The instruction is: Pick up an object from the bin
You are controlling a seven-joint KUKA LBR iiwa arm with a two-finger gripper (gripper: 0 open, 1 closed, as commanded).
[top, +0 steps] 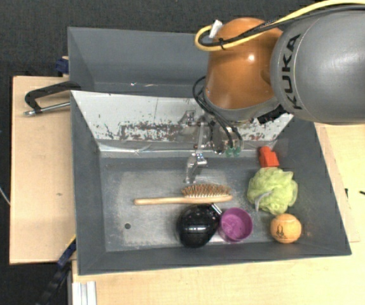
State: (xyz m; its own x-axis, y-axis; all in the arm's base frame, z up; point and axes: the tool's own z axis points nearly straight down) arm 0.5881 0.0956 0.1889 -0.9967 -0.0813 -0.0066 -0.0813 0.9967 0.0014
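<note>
Hovering over the wooden hairbrush (181,199), the claw (196,165) may be apart or together; I cannot tell.

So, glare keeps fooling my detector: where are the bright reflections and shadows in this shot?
Camera view: the bin's back wall shines brightly; the orange wrist cover carries a broad highlight; the black round thing shows small glints; shadows on its floor are faint.
</note>
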